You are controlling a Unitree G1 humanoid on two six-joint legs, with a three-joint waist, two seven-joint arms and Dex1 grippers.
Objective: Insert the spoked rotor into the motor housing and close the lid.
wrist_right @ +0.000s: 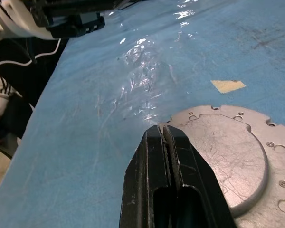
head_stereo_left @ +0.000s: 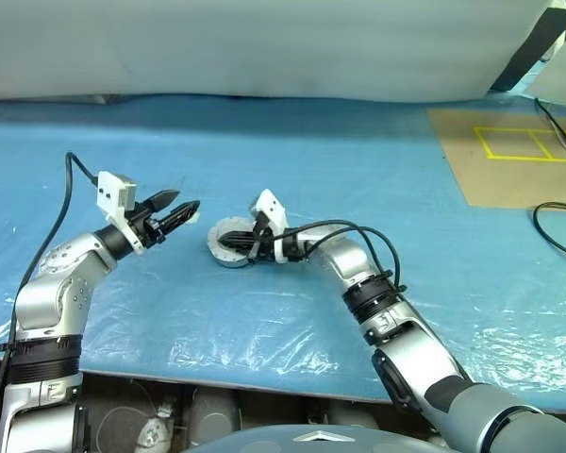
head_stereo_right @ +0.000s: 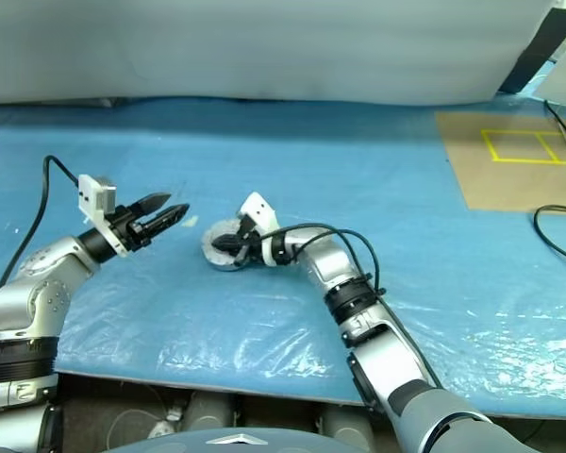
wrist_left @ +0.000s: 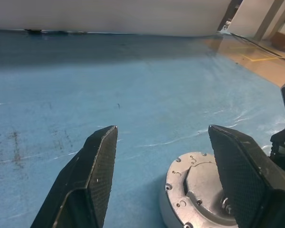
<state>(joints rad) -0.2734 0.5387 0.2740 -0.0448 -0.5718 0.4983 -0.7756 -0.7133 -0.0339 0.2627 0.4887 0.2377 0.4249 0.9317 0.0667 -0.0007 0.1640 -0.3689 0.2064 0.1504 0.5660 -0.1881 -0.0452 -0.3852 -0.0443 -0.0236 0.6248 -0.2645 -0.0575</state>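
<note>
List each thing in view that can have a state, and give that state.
lid: closed, lying flat over the motor housing.
motor housing: upright on the blue table cover, its inside covered.
left gripper: open, empty, beside the housing.
right gripper: shut, empty, its tips over the lid.

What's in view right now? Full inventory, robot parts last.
motor housing: one, silver-grey, mid-table, lid closed on top
table cover: one, blue, glossy, spans the table
cardboard sheet: one, brown with yellow taped squares, far right
tape scrap: one, tan, on the cover beside the housing
cables: black, right edge
backdrop: one, white, behind the table
left claw: one, black, open, raised to the left of the housing
right claw: one, black, shut, fingertips over the lid
</note>
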